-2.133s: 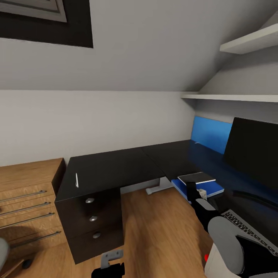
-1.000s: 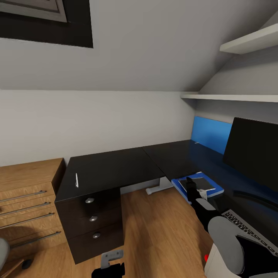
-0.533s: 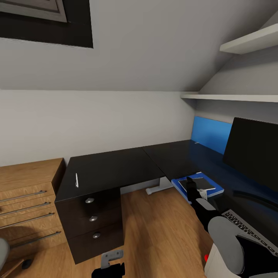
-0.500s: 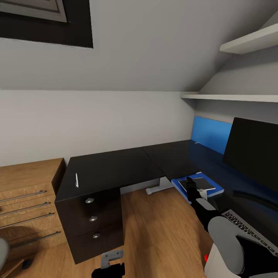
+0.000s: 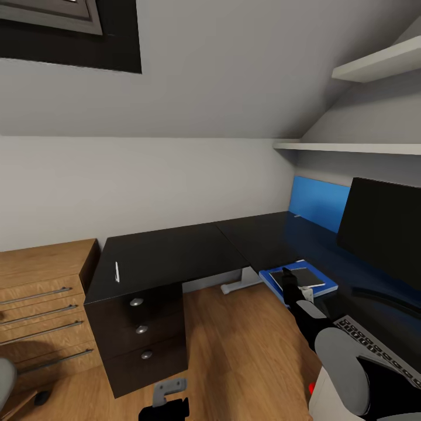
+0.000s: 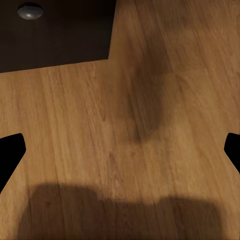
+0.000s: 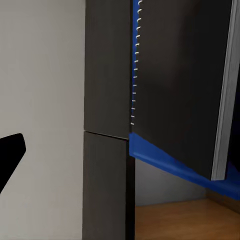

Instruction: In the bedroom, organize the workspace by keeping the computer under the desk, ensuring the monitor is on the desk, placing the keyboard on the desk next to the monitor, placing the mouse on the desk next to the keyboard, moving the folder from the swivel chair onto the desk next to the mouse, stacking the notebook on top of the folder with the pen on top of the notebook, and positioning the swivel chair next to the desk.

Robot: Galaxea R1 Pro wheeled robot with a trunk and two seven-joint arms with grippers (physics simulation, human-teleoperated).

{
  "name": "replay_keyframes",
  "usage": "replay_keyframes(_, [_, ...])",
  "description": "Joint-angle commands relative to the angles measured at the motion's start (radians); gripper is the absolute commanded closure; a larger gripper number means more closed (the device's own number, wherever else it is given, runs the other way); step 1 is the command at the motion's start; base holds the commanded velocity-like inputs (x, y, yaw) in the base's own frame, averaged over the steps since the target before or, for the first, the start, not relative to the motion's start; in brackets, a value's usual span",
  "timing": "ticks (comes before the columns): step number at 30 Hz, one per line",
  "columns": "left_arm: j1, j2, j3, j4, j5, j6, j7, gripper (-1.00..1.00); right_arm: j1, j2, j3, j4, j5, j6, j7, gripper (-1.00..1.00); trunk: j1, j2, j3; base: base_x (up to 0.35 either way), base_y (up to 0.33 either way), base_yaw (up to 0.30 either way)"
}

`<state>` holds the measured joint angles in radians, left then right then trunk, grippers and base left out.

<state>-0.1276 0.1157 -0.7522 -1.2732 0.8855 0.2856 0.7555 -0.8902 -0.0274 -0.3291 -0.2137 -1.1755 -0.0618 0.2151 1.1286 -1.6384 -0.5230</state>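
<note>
Hanging low over the wood floor [image 6: 125,150], the left gripper [image 6: 120,150] has its fingers spread wide, one dark tip at each side edge of its wrist view, nothing between them; a corner of the dark drawer unit [image 5: 140,333] with a round silver knob [image 6: 30,11] lies just beyond. In the head view this gripper sits at 6 o'clock.

The right gripper [image 5: 290,286] reaches out at about 4 o'clock, at the near edge of the blue folder [image 5: 327,283]. Whether its fingers are spread or closed cannot be told; one dark fingertip [image 7: 10,150] shows in its wrist view. The dark-grey notebook [image 5: 301,276] lies flat on the folder, on the glossy black desk [image 5: 175,254].

Farther out, the keyboard [image 5: 380,348] is at 4 o'clock, the monitor [image 5: 383,228] at 3 o'clock. The white pen [image 5: 117,272] lies on the desk's left wing at 8 o'clock, well apart from the notebook. A wooden dresser [image 5: 41,304] stands just beside the drawer unit.
</note>
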Motion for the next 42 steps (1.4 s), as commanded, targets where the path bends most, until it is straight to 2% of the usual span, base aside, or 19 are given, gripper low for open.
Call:
replay_keyframes(1, [-0.001,0.001,-0.003,-0.002,0.002,0.003,0.007,-1.00,-0.001,0.000,0.002,0.002,-0.010,-0.003,0.006,-1.00,0.000,-0.001,-0.001,-0.001,0.000,0.000])
replay_keyframes(5, [-0.001,0.001,-0.003,-0.002,-0.001,0.003,0.006,-1.00,-0.001,0.000,0.002,0.002,-0.011,-0.004,0.006,-1.00,0.000,-0.001,-0.001,0.000,0.000,0.000])
replay_keyframes(15, [-0.001,-0.001,-0.004,-0.002,0.000,0.003,0.007,-1.00,-0.001,0.000,0.002,0.002,-0.011,-0.004,0.006,-1.00,-0.038,0.069,0.030,0.000,0.000,0.000])
replay_keyframes(25, [-0.001,0.001,-0.003,-0.002,-0.002,0.003,0.006,-1.00,-0.001,0.000,0.002,0.002,-0.011,-0.003,0.006,-1.00,-0.038,0.069,0.030,-0.004,0.000,0.000])
replay_keyframes(32, [-0.001,0.001,-0.003,-0.002,-0.002,0.003,0.005,-1.00,-0.001,0.000,0.002,0.002,-0.011,-0.003,0.006,-1.00,-0.038,0.069,0.030,-0.209,0.000,0.000])
replay_keyframes(42, [-0.001,0.001,0.008,0.000,0.002,0.003,0.006,-1.00,-0.001,0.000,0.002,0.002,-0.011,-0.003,0.007,-1.00,-0.038,0.069,0.030,-0.030,0.000,0.000])
